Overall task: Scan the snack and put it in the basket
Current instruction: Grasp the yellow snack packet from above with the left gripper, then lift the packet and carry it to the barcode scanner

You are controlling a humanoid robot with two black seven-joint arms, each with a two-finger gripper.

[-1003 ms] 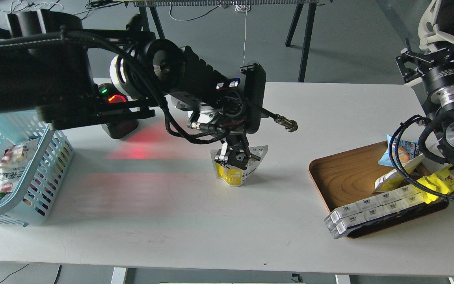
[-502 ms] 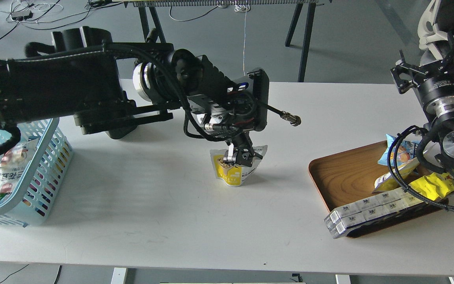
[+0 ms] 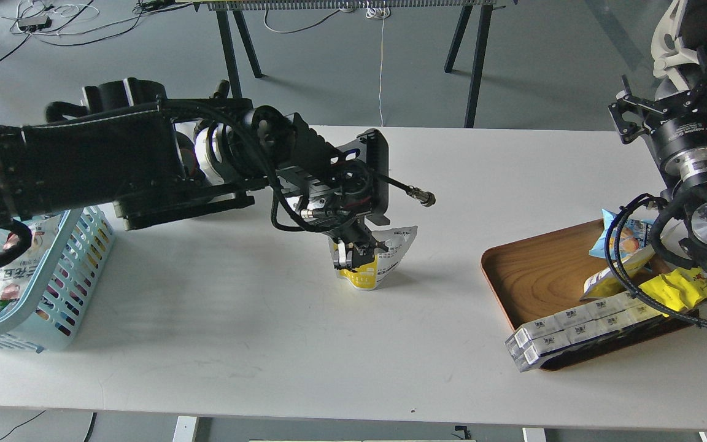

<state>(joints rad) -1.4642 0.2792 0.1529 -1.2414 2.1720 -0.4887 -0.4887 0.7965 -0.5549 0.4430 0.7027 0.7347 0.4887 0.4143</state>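
At the left edge of the frame sat the light blue basket point(image 3: 53, 319), a packet lying inside it. The left arm reached across to the middle of the white counter point(image 3: 267, 344), where the left gripper point(image 3: 353, 253) came down over the snack pouch point(image 3: 373, 258); its fingers seemed to pinch the pouch's white top, the yellow base resting on the counter. At the right, a wooden tray point(image 3: 531, 276) held packets and boxes. The right gripper point(image 3: 636, 113) hung in the upper right, its fingers spread wide open.
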